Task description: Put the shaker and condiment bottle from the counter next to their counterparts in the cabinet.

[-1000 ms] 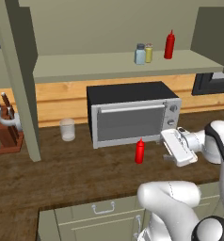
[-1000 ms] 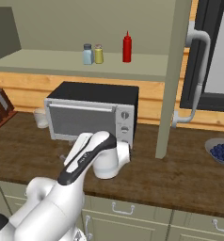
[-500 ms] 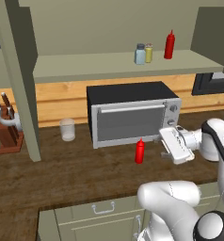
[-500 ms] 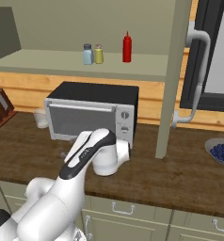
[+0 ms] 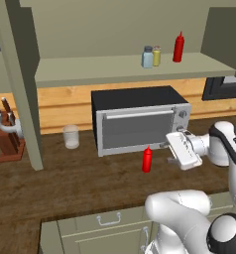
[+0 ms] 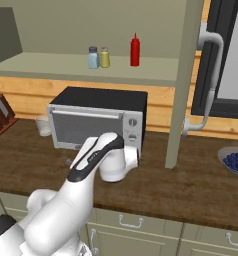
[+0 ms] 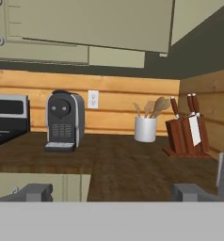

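The red condiment bottle (image 5: 147, 159) stands upright on the dark wood counter (image 5: 65, 183), in front of the microwave. My gripper (image 5: 166, 146) hovers just right of it, level with its top, fingers pointing left. In the hand view the gripper (image 7: 111, 194) is open, its fingertips (image 7: 35, 192) wide apart with nothing between them. On the cabinet shelf (image 5: 90, 69) the pale blue-grey shaker (image 5: 147, 56) stands right beside the yellowish shaker (image 5: 156, 55), with a second red bottle (image 5: 178, 47) to their right. The right base view shows the same trio: blue-grey shaker (image 6: 93, 57), yellowish shaker (image 6: 105, 57), red bottle (image 6: 135, 50).
A black microwave (image 5: 140, 121) sits under the shelf, a glass (image 5: 71, 136) and a knife block (image 5: 8, 141) to its left. Thick cabinet posts (image 5: 28, 84) reach the counter. A bowl of blueberries (image 6: 236, 161) lies far right. The hand view faces a coffee machine (image 7: 63, 120) and utensil jar (image 7: 146, 127).
My hand has drifted a little left and up, closer to the red bottle on the counter. The jaws stay open and nothing else moved.
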Tool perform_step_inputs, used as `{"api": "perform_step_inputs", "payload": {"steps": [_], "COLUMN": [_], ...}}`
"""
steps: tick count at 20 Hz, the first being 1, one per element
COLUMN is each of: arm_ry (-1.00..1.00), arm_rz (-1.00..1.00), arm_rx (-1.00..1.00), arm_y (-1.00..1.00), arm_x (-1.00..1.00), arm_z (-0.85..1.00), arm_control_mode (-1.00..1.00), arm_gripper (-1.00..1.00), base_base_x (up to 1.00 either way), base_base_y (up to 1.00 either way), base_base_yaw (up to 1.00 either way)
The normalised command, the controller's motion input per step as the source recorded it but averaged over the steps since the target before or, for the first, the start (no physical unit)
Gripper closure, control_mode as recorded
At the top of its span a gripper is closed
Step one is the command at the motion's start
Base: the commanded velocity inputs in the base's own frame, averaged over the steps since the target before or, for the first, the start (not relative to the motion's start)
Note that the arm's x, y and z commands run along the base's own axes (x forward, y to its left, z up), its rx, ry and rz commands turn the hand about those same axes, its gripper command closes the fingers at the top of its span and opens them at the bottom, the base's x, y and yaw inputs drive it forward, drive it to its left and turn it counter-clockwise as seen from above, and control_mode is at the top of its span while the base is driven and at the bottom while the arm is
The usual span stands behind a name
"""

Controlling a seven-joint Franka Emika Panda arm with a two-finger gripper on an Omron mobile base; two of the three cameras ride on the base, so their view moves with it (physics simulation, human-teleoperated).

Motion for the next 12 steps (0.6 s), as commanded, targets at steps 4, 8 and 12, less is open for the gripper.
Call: {"api": "perform_step_inputs", "payload": {"steps": [4, 8, 12], "arm_ry": [0.0, 0.0, 0.0], "arm_rz": [0.0, 0.0, 0.0], "arm_rx": [0.0, 0.0, 0.0], "arm_y": [0.0, 0.0, 0.0], "arm_x": [0.06, 0.05, 0.08], "arm_z": [0.0, 0.0, -0.02], "arm_control_mode": [-1.0, -1.0, -1.0], "arm_gripper": [-1.0, -1.0, -1.0], "base_base_x": [0.0, 0.0, 0.0], "base_base_y": [0.0, 0.0, 0.0], "base_base_yaw": [0.0, 0.0, 0.0]}}
